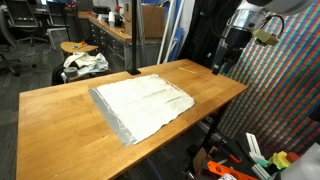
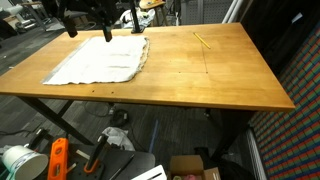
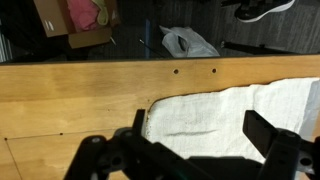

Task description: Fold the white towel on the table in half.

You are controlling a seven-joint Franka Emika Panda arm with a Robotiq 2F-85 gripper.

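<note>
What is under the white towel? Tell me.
The towel lies flat on the wooden table, and bare wood shows beside it. The surface directly beneath is covered and cannot be seen.

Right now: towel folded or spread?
Spread. The towel lies flat in one layer on the table; no doubled edge or overlap in both exterior views.

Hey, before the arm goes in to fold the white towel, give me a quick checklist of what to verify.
1. White towel lies flat and unfolded on the table: ok.
2. Pincer open and empty: ok.
3. Pincer touching the towel: not ok, it hangs above.
4. Thin yellow stick lies apart from the towel: ok.
5. Towel hem loose enough to pinch: cannot tell.
</note>
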